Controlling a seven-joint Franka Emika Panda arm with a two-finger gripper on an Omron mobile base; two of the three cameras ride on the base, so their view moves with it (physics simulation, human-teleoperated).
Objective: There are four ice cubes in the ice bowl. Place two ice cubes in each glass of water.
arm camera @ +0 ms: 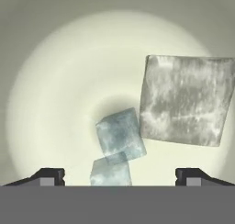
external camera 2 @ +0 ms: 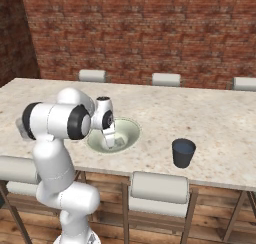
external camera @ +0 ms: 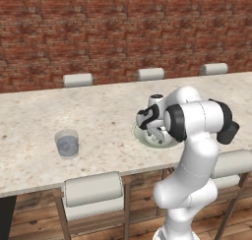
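- The tool (arm camera: 119, 175) hangs low inside the ice bowl (external camera: 142, 135), its two fingertips (arm camera: 48, 175) spread wide apart with nothing gripped between them.
- In the hand view three ice cubes show on the pale bowl floor: a large grey cube (arm camera: 186, 99) to the right, a smaller bluish cube (arm camera: 120, 133) touching its lower left side, and a third cube (arm camera: 110, 173) just below that one, between the fingertips and partly cut off by the edge.
- Neither fingertip touches a cube in that view; the third cube sits closer to the left tip, well apart from the right one.
- A fourth cube may lie out of frame; I cannot tell.
- The bowl (external camera 2: 131, 130) sits on the worktop (external camera: 34, 116) near its front edge, right under the robot's wrist.
- The clear glass (external camera: 67, 143) of water stands upright on the worktop well to the left of the bowl.
- The dark glass (external camera 2: 183, 152) stands upright to the right of the bowl, near the front edge.
- Stools (external camera: 93, 191) stand along both sides of the worktop, before a brick wall (external camera: 123, 27).
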